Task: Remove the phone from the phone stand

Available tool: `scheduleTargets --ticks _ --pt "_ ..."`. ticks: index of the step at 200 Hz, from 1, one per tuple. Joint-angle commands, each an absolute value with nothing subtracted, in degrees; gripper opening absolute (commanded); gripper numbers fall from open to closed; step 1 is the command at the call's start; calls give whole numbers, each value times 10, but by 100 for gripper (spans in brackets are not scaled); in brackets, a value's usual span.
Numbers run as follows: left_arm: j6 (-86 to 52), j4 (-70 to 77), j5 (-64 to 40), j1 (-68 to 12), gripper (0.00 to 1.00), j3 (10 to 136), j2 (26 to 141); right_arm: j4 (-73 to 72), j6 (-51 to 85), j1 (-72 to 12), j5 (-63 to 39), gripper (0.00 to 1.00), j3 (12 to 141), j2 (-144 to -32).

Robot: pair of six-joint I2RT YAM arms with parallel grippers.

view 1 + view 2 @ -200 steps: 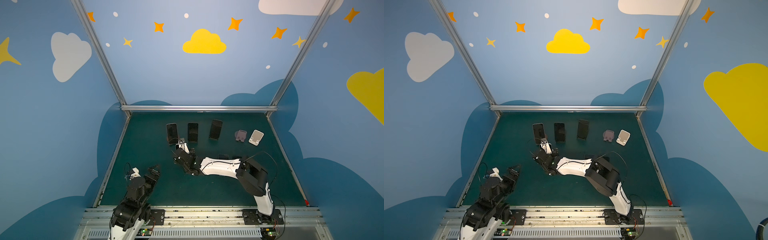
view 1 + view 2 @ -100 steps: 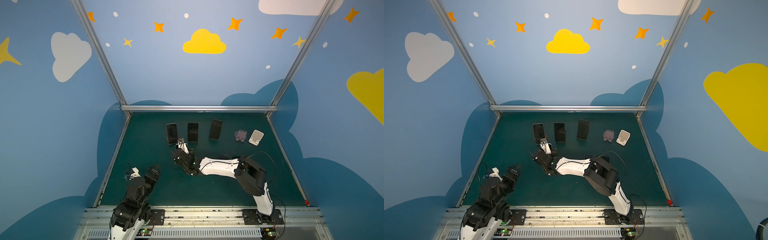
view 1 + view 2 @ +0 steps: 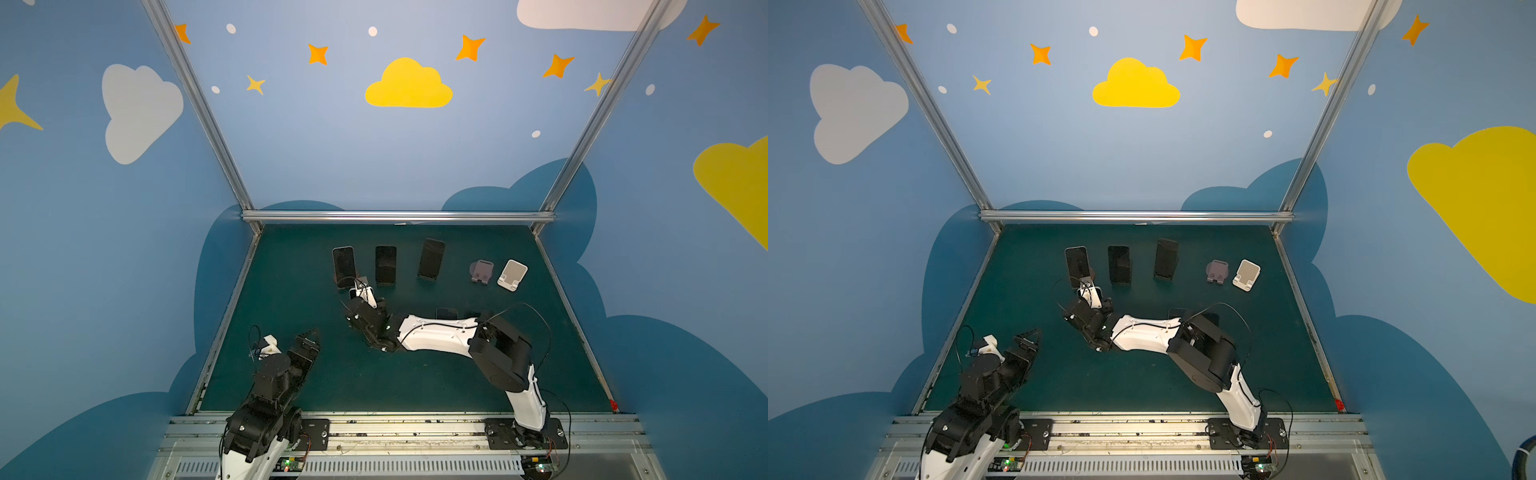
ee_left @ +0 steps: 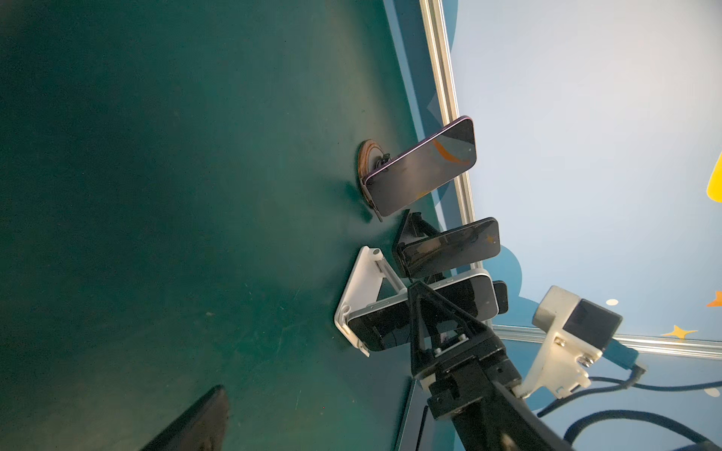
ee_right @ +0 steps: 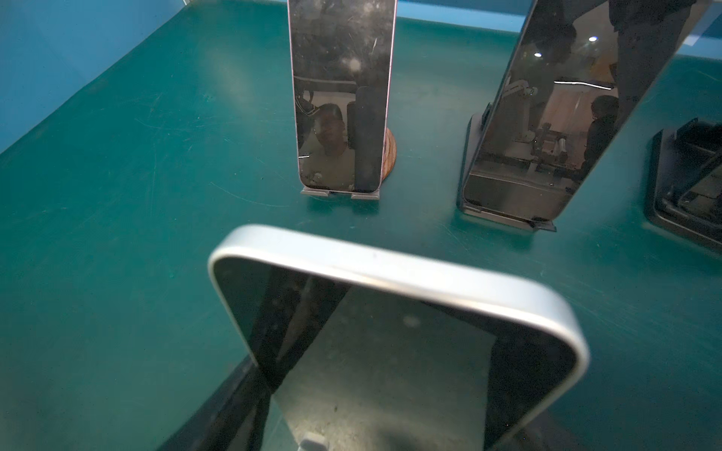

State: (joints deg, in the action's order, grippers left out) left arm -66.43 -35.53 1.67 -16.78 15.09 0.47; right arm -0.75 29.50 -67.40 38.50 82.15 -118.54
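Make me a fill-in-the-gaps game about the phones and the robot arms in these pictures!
1. The table mat is coloured ____.
2. The back row of phones has ____ phones leaning on stands.
3. Next to the purple stand sits an empty stand that is ____.
4. The fingers at the silver-edged phone belong to the robot's ____ arm.
Missing words: green; three; white; right.
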Motion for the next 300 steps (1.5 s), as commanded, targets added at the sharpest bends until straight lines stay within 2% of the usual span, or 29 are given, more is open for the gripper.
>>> scheduleTargets --ticks 1,187,300 --pt "-654 -356 21 -166 100 163 -3 -25 279 -680 399 72 809 -1168" --pt "-664 -337 24 -166 100 168 -3 -79 251 -685 378 71 739 -1096" --pt "-673 -325 16 -166 100 161 -3 -87 245 -679 403 71 680 -1039"
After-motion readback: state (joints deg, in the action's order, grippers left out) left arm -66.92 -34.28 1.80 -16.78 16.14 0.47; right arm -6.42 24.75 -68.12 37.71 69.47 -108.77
